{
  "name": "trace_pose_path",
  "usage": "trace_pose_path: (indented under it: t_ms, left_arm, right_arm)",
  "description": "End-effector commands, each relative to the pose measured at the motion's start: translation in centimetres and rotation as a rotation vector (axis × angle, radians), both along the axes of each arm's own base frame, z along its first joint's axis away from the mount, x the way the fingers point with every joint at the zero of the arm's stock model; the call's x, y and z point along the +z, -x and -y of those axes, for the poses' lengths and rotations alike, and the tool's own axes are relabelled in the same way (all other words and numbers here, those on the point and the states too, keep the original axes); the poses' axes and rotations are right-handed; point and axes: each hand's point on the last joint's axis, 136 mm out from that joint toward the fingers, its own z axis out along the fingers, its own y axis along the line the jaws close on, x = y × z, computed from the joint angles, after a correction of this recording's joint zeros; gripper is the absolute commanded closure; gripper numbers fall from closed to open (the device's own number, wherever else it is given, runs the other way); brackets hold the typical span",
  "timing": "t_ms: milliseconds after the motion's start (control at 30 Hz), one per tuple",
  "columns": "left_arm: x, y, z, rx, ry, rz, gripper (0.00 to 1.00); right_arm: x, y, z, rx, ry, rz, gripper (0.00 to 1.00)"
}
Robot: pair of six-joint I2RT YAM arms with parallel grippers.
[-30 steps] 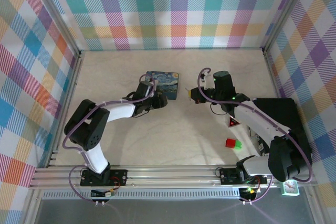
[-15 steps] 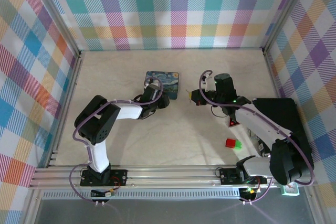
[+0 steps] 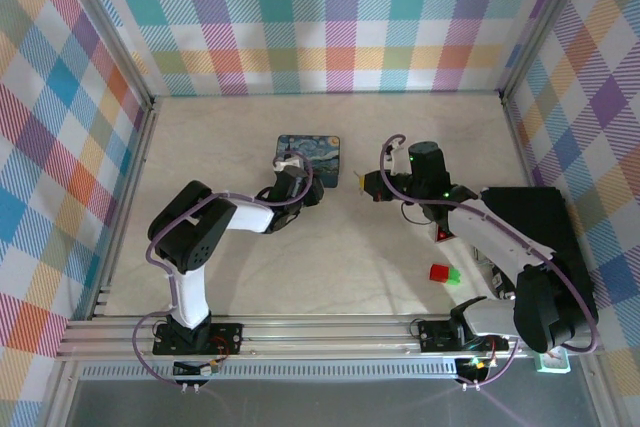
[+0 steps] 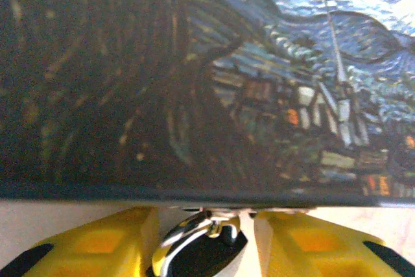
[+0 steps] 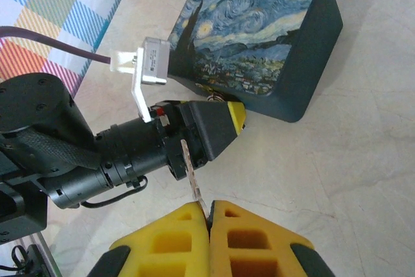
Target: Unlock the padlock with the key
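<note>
My right gripper pinches the key; my left gripper straddles the padlock just beside the blue tin, whether gripping I cannot tell. The key is not yet inserted; unlocking is left to do.

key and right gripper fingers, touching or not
Touching. Right wrist view shows the key pinched between the shut yellow fingers of the right gripper.

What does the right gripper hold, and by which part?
The right gripper holds the key by one end; its thin blade sticks out beyond the shut jaws.
</note>
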Motion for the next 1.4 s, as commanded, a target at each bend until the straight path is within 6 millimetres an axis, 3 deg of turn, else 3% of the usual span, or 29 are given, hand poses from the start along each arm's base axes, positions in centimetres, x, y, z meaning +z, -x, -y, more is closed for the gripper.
trace_pose_path:
  t_ms: [0,133,300,567,867,1233,1367]
  left_arm:
    - [-1.3,1.1,0.4,-0.013,0.03,-0.031,0.58]
    - [-1.0,1.2,0.9,-0.024,0.074,-0.036,0.76]
    - [1.0,1.7,1.7,-0.032,0.191,-0.074,1.0]
    - [4.4,2.0,2.0,-0.022,0.499,-0.183,1.0]
    - [8.4,2.1,1.6,-0.032,0.867,-0.202,1.0]
    - [10.9,3.0,1.5,-0.119,0.906,-0.196,1.0]
    - [11.0,3.1,1.4,-0.119,0.894,-0.186,1.0]
  right_arm:
    - [-0.3,0.1,-0.3,0.004,-0.012,-0.005,1.0]
    - [-1.0,-0.1,-0.6,0.004,-0.025,-0.04,1.0]
    - [-2.3,-0.4,-0.8,-0.026,-0.043,-0.099,1.0]
    - [-3.8,0.2,-1.3,-0.018,-0.101,-0.169,1.0]
    - [-5.5,1.4,-3.3,0.035,-0.304,-0.302,1.0]
    - [-4.4,-0.1,-5.9,0.141,-0.412,-0.333,1.0]
    - [-5.0,-1.2,-6.3,0.125,-0.42,-0.356,1.0]
